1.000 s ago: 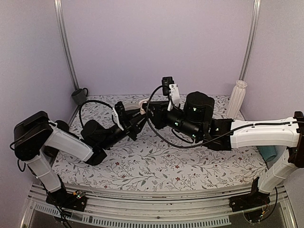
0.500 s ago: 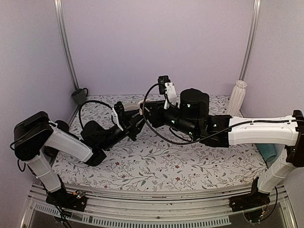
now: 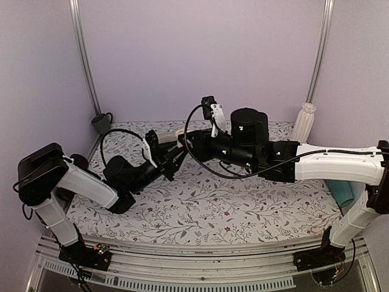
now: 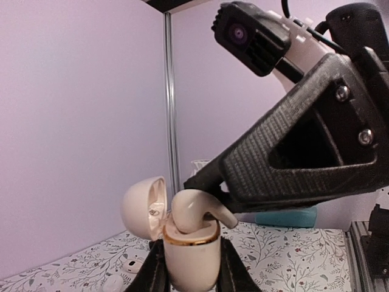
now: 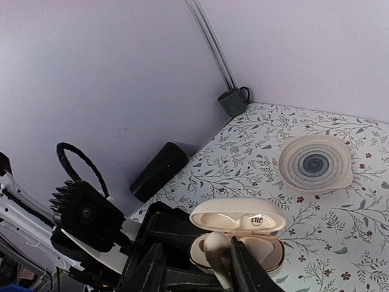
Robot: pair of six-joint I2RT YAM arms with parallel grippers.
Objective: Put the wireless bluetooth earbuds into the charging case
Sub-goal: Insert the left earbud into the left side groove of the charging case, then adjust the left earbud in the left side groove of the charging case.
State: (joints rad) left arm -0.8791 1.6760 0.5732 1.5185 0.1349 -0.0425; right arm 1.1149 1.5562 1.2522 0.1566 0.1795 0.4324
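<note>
Held upright in left gripper [image 4: 192, 275]: case [image 4: 189, 258], lid open. Loose in open right gripper [image 5: 198, 269], just above, tip in a case well: earbud [image 4: 194, 213].

The left claw [image 3: 176, 152] and right claw [image 3: 185, 141] meet tip to tip above the floral table [image 3: 200, 213]. A pale shape [image 3: 182, 130] peeks out just behind them, and a grey cup [image 3: 101, 122] stands well off beyond the left claw

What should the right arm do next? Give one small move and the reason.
Probably ease the right gripper down slightly to seat the earbud: it sits tilted, proud of the rim of the open charging case, which the left gripper clamps.
</note>
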